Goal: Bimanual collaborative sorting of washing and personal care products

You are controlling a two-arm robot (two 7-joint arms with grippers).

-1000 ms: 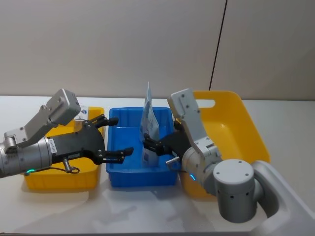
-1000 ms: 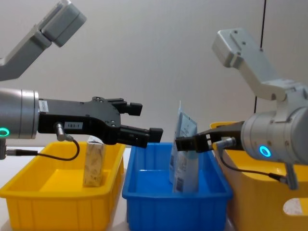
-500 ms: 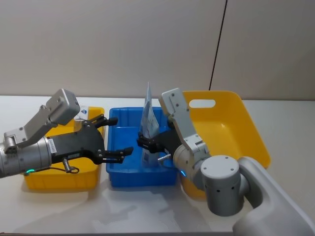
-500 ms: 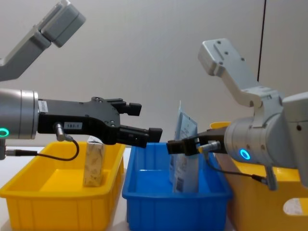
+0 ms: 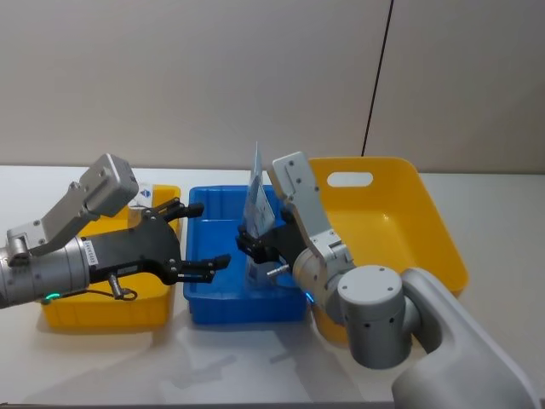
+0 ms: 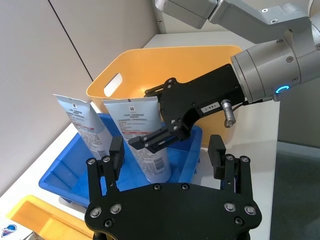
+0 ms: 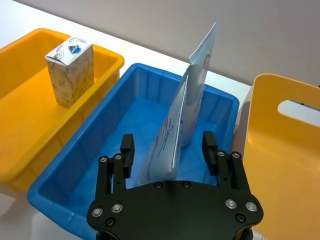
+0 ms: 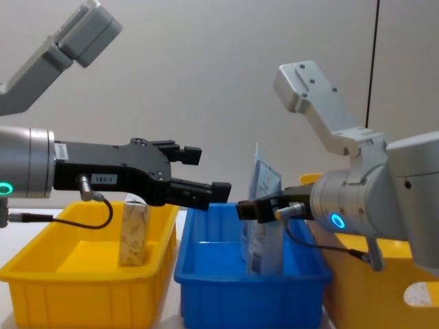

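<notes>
My right gripper [image 7: 169, 150] is spread wide, its jaws straddling the near pouch [image 7: 167, 142], which stands upright in the blue bin [image 7: 75, 172], long axis vertical. A second pouch [image 7: 200, 85] stands just behind. My left gripper [image 5: 197, 239] hovers released over the bin's left edge, farther off.

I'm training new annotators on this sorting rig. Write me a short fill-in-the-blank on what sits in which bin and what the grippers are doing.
1. Two pale-blue pouches stand upright in the ____ bin.
2. The small boxy pack stands in the small ____ bin.
3. The right gripper has its fingers open on either side of a ____.
4. The left gripper hovers open, holding ____.

Missing words: blue; yellow; pouch; nothing
</notes>
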